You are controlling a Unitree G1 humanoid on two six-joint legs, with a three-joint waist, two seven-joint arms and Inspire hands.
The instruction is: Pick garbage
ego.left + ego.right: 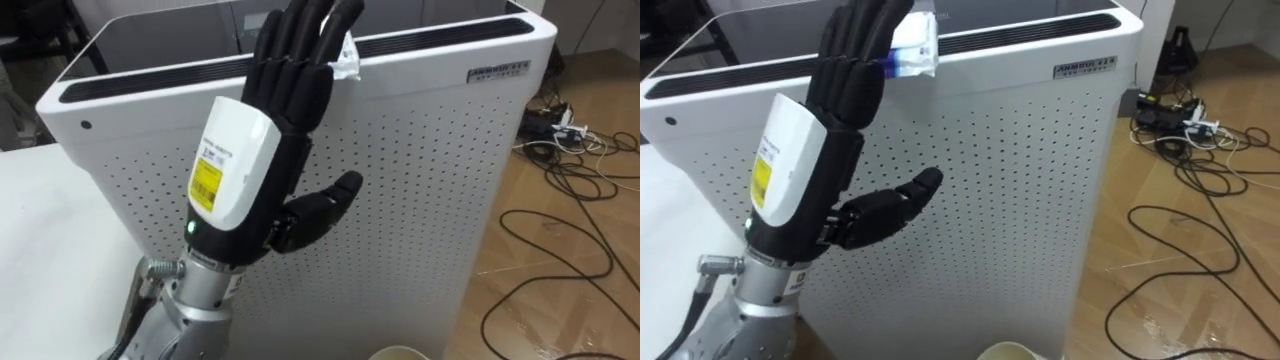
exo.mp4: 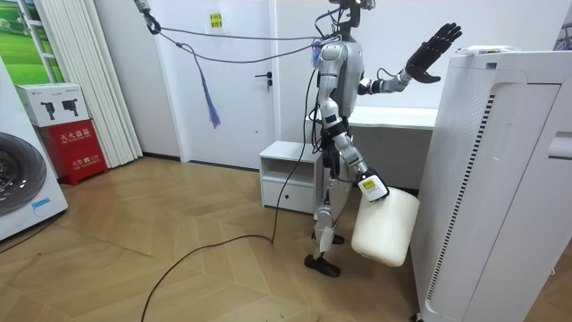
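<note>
Left hand (image 1: 292, 105), fingers straight and wide, is held up at the crumpled wrapper (image 1: 345, 58) lying on top of the air purifier (image 1: 420, 150), apparently to grasp it. Right hand (image 2: 371, 188) hangs low at the white bin (image 2: 386, 228), grip unclear, probably ready to receive it.

Nothing we can reliably read, so we only log where print sits:
- Yellow label (image 1: 207, 180) with small dark print, on the white back plate of the left robot hand (image 1: 285, 90). Too small to read.
- Dark nameplate (image 1: 498, 72) at the upper corner of the white unit (image 1: 400, 190). Letters not legible.
- Wrapper (image 1: 915, 45) on top of the unit carries blue print, unreadable.
- Room view: red box (image 2: 76, 148) with white characters, and a white box (image 2: 52, 105) on it with a dark pictogram.
- Yellow sign (image 2: 215, 19) high on the wall, illegible.
- Yellow sticker on the right robot hand (image 2: 369, 186), illegible.
</note>
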